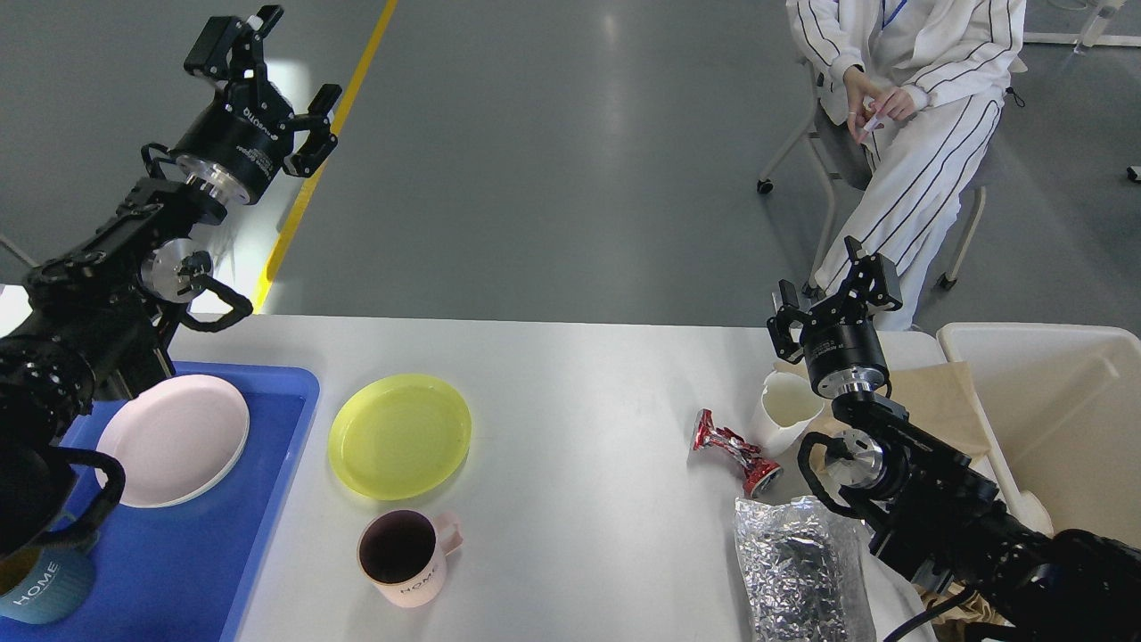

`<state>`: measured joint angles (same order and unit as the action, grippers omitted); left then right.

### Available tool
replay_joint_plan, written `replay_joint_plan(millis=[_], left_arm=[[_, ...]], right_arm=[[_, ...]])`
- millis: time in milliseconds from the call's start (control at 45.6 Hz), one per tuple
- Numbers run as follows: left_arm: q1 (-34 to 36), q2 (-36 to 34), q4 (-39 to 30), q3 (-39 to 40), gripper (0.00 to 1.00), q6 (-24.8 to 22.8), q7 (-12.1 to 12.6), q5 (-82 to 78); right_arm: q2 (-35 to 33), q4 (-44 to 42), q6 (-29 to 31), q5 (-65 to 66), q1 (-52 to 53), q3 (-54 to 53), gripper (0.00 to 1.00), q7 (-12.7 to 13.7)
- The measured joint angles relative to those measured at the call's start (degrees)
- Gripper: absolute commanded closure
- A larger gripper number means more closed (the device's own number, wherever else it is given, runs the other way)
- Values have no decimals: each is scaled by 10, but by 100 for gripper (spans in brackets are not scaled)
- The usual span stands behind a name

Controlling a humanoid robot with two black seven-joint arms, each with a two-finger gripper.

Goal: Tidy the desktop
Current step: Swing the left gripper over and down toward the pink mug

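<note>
**Still cluttered: white worktop with both tools empty**

Here the white worktop (579, 392) fills the lower half of the view, with grey floor beyond its far edge. At its right end stands a cream-white bin (1070, 419), a sheet of brown paper (936, 401) lying by the bin's far-left corner. At the left end lies a blue tray (258, 499) holding a pale pink plate (174, 439) and, at the bottom-left corner of the view, a teal mug marked HOME (40, 584).

Just right of the tray sits a yellow plate (399, 435), and nearer the robot a pink mug (403, 555), upright, its handle pointing right. Toward the right lie a crumpled silver foil bag (802, 571), a white paper cup (784, 412) tilted on its side, and a crushed red can (733, 450) just beside the cup.

The left tool (276, 85) is raised high beyond the worktop's far-left corner, fingers spread and empty. The right tool (833, 294) hangs above the far edge behind the paper cup, fingers likewise parted, holding nothing.
</note>
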<state>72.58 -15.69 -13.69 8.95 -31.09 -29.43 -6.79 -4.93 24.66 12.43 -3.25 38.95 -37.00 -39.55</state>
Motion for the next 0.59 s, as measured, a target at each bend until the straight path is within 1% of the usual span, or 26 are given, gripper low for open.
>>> replay_joint_plan(millis=[175,263,307,394,482,504,526,592], left_arm=[[109,4,-7,-318,0,-9,1,-11],[154,2,-30,-425,0,-13,1,-11],[171,0,-48,-453,0,-14,1,-11],[204,-3,-99,-485,0,-15,1,-11],[238,-4,-173,-528,0,-15,1,-11],[248,-4,-193,-545,0,-15,1,-11],[273,-3,-240,-596,0,-15,1,-11],[308,0,-311,-676,0,-15,1,-10]], right_arm=[[1,-1,0,0,0,0,0,0],[1,-1,0,0,1,0,0,0],[1,-1,0,0,1,0,0,0],[1,-1,0,0,1,0,0,0],[1,-1,0,0,1,0,0,0],[1,-1,0,0,1,0,0,0],[1,-1,0,0,0,0,0,0],[1,-1,0,0,0,0,0,0]])
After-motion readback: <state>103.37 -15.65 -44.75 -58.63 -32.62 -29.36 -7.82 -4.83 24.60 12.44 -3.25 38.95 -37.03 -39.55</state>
